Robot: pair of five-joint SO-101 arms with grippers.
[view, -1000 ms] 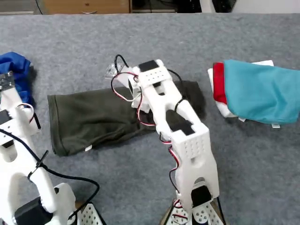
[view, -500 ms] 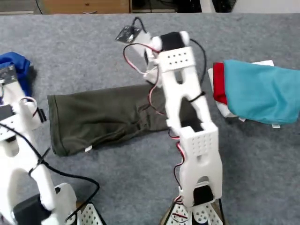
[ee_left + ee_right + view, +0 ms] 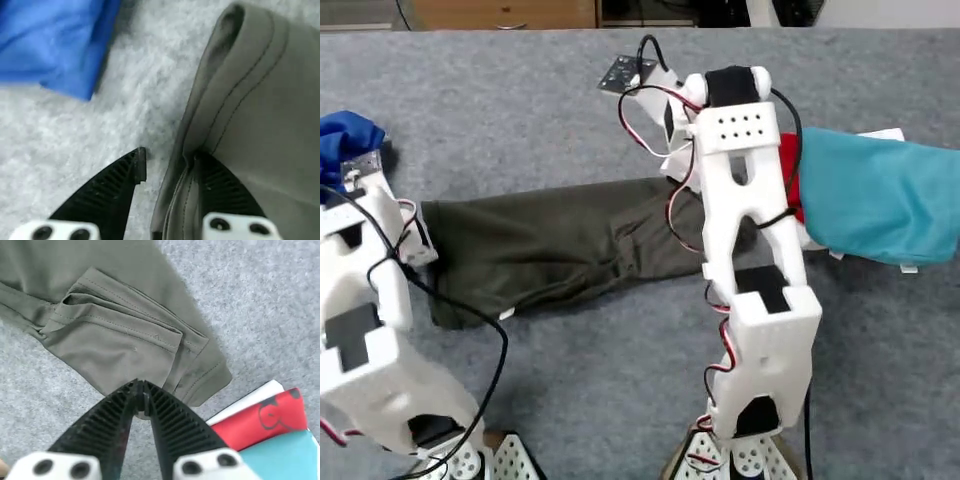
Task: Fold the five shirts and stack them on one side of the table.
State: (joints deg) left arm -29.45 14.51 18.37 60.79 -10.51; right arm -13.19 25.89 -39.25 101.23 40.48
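The olive-green folded cloth shirt (image 3: 550, 250) lies across the grey felt desk (image 3: 520, 90), one end hem between the parted fingers of the left end effector (image 3: 170, 162), near a crumpled blue shirt (image 3: 50, 40). The right end effector (image 3: 142, 390), closed on nothing, hangs over the opposite end, beside the teal-topped stack (image 3: 880, 200).

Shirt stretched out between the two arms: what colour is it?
The shirt is dark olive green, plainest in the high view.

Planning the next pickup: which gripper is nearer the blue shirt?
Left. The left gripper sits at the hem of the olive shirt, beside the blue shirt; the right gripper is over that shirt's far end, by the stack.
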